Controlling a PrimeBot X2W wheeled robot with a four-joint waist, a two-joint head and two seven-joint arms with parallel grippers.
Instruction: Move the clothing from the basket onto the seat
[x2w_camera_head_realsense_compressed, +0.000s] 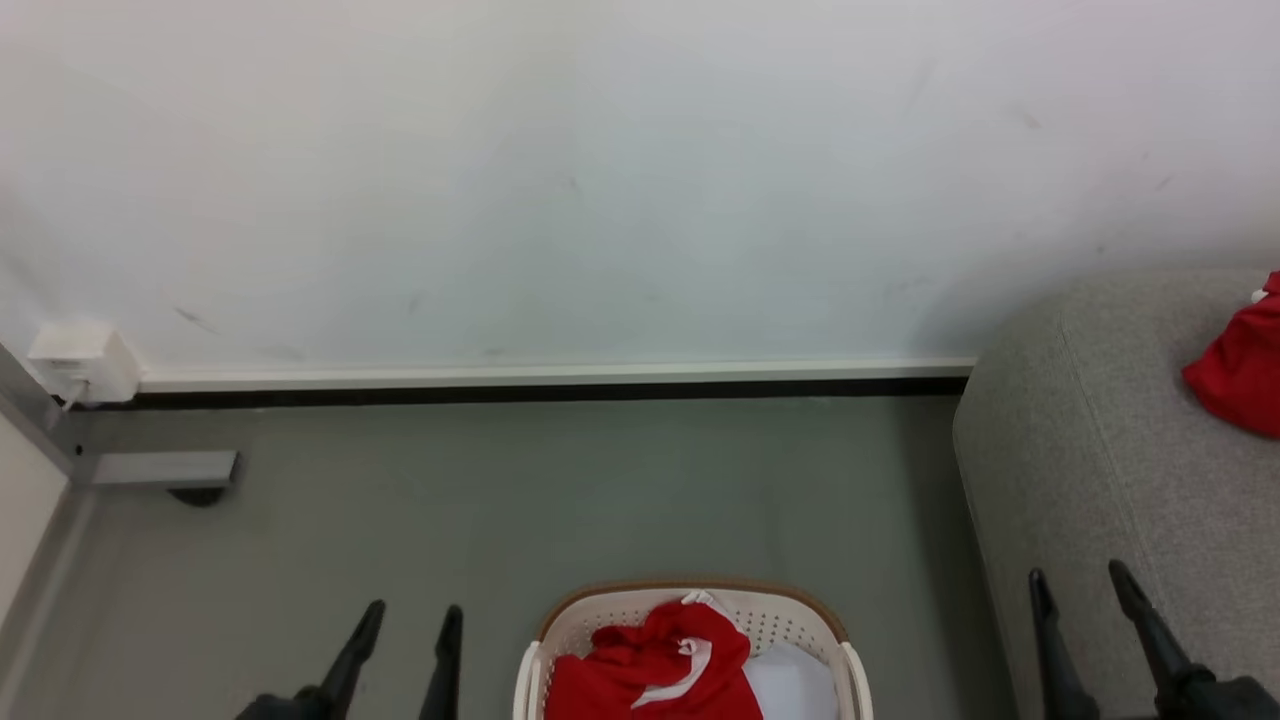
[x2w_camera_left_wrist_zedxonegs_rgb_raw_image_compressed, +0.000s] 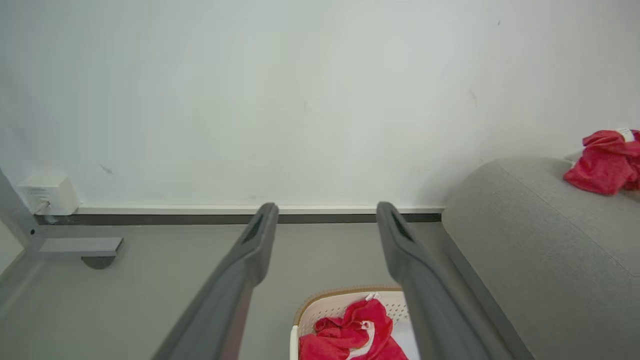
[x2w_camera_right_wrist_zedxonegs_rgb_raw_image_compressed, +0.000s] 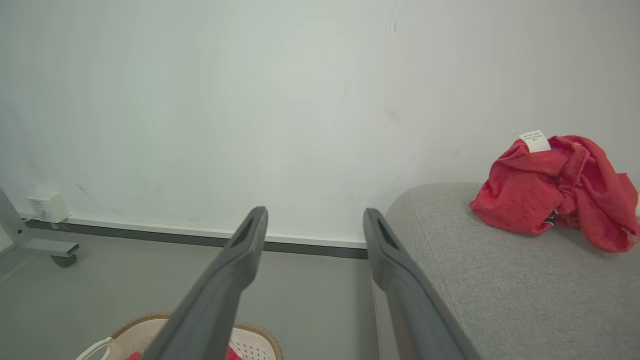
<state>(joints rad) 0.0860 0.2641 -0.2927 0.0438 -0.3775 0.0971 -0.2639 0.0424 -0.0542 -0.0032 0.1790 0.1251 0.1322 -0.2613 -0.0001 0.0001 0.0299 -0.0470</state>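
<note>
Clothing (x2w_camera_head_realsense_compressed: 640, 672): red w/ white trim, crumpled in basket (x2w_camera_head_realsense_compressed: 772, 614).

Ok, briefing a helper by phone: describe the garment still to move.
Find the large grey seat by the white wall; a cream perforated basket stands on the floor beside it. The garment is the crumpled red one inside, next to white cloth, not the red bundle on the seat.

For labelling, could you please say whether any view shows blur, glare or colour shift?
Head view: soft even light, no glare, a faint shadow on the wall beside the seat. Left wrist view: the left gripper looks slightly soft; the clothing looks pinker than in the head view. Right wrist view: the right gripper is likewise soft; the garment's label is unreadable.
</note>
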